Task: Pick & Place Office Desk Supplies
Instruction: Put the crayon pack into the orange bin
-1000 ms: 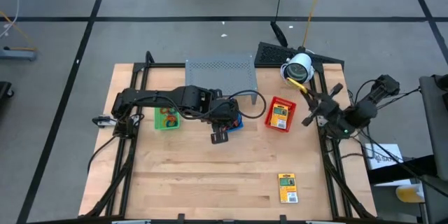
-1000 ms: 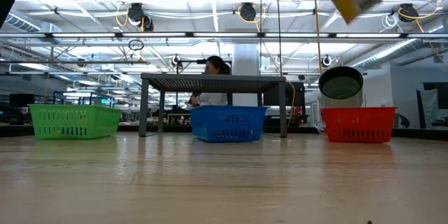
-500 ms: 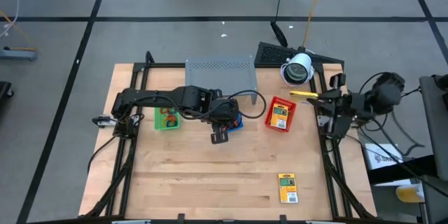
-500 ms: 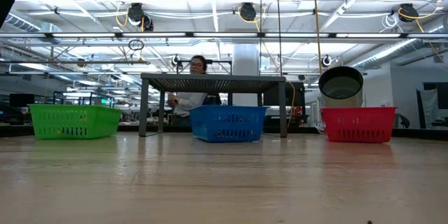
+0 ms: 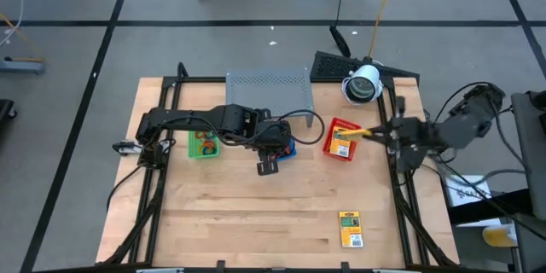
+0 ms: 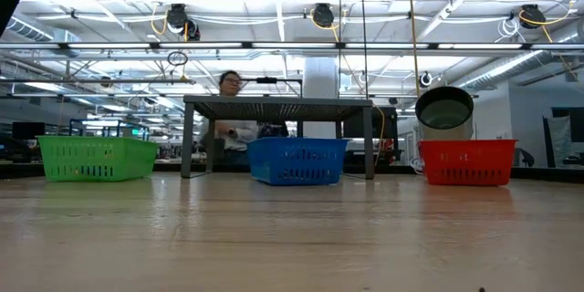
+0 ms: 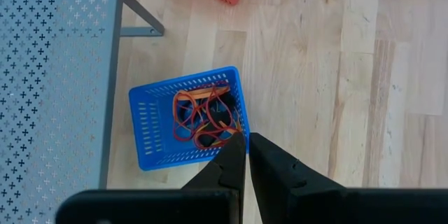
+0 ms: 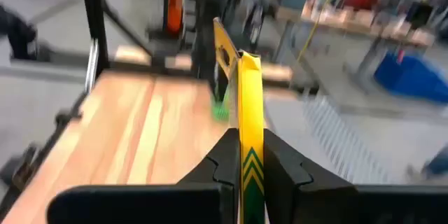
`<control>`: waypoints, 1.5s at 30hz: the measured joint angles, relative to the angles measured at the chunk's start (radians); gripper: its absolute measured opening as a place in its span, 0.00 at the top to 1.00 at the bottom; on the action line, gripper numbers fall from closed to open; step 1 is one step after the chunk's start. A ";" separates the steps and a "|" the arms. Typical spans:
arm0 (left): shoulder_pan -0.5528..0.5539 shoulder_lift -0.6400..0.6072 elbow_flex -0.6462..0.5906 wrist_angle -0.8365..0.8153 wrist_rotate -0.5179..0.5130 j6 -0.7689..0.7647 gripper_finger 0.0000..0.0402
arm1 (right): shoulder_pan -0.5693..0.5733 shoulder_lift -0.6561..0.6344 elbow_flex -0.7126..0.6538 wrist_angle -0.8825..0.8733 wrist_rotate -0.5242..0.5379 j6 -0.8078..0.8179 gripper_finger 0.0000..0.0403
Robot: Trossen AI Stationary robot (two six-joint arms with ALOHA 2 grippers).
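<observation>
My right gripper (image 5: 381, 133) is shut on a yellow packet (image 5: 368, 131), in the air beside the red tray (image 5: 327, 147). That tray has another yellow packet (image 5: 342, 141) in it. One more yellow packet (image 5: 350, 229) lies flat on the table near its front right. My left gripper (image 7: 247, 141) hangs shut and holds nothing. It is above the near rim of the blue tray (image 7: 150, 126), which holds orange-red rubber bands (image 7: 198, 115). The green tray (image 5: 203, 143) sits at the left with coloured pieces in it. My right gripper pinches the yellow packet's two flat faces (image 8: 250, 147) between its two fingers. The packet stands edge-on and sticks out ahead of the fingertips. The fingers come nearly level from the table's right side. The packet is lifted clear of the table.
The grey perforated shelf (image 5: 269, 90) stands behind the trays at the far edge. A white round device (image 5: 363, 84) sits at the far right. Dark frame rails (image 5: 401, 196) run along both table sides. A person (image 6: 233, 114) shows beyond the shelf in the low view.
My right gripper has risen and tipped from pointing down to nearly level, carrying the yellow packet up out of the low view and over toward the red tray. It has stayed shut on the packet. The person beyond the table has walked toward the left.
</observation>
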 joint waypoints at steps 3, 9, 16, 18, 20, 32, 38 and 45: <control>0.000 0.000 0.000 0.012 0.000 0.000 0.92 | -0.072 0.031 0.000 -0.094 -0.097 0.075 0.94; 0.000 0.000 0.000 0.029 0.000 0.000 0.92 | -0.279 0.097 0.000 -0.291 -0.371 0.168 0.94; 0.000 0.000 0.000 0.029 0.000 -0.002 0.92 | -0.491 0.206 0.000 -0.498 -0.556 0.205 0.94; 0.000 0.000 0.000 0.029 0.000 -0.003 0.92 | -0.531 0.238 0.000 -0.504 -0.570 0.175 0.94; 0.000 0.000 0.000 0.029 0.000 -0.003 0.92 | -0.559 0.273 0.000 -0.497 -0.570 0.153 0.94; 0.000 0.000 0.000 0.027 0.000 -0.002 0.92 | -0.685 0.547 0.000 -0.632 -0.431 0.407 0.94; 0.000 0.000 0.000 0.020 0.000 -0.002 0.92 | -0.736 0.636 0.000 -0.723 -0.435 0.747 0.94; 0.000 0.000 0.000 -0.037 0.000 0.019 0.92 | -0.781 0.693 0.000 -0.726 -0.502 1.062 0.94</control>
